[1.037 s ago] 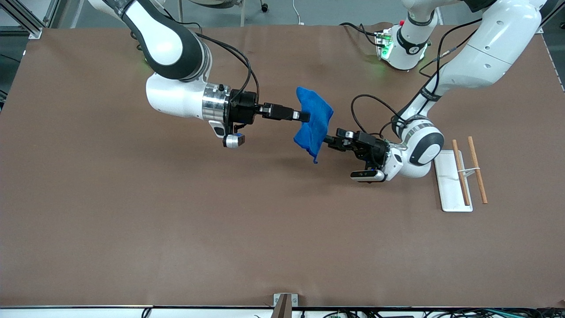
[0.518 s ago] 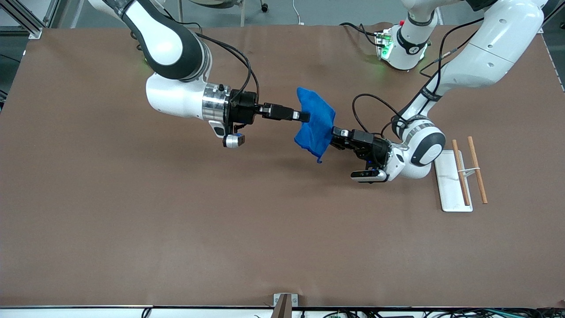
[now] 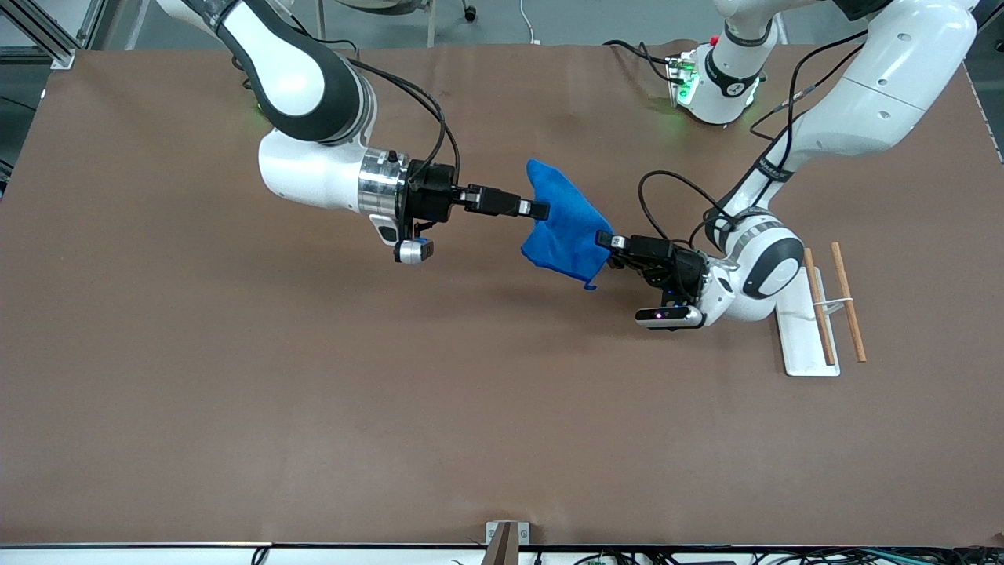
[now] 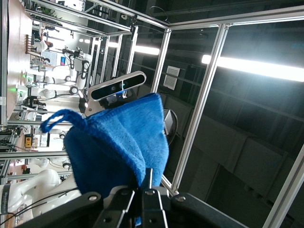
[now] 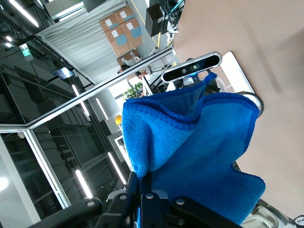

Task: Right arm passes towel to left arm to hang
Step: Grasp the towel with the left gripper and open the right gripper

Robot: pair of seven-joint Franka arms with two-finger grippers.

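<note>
the counter [image 3: 235, 408] is a wide flat surface covered in matte brown sheet. above its middle, between the two arms, hangs the towel [image 3: 566, 234], a bright blue fluffy microfibre cloth, bunched and stretched, with a small loop dangling at one corner. the right arm [image 3: 314, 118], smooth white shells with black joint bands, reaches toward the towel from its own end; the left arm [image 3: 855, 102], of the same build, bends down to the towel from the other end. toward the left arm's end from the towel lies a white rectangular tray [image 3: 800, 345] with two thin wooden sticks [image 3: 849, 314]. the right gripper [image 3: 540, 209] has its fingers pinched tight on the towel's upper fold. the left gripper [image 3: 604, 239] has its fingers clamped together on the towel's lower edge.
</note>
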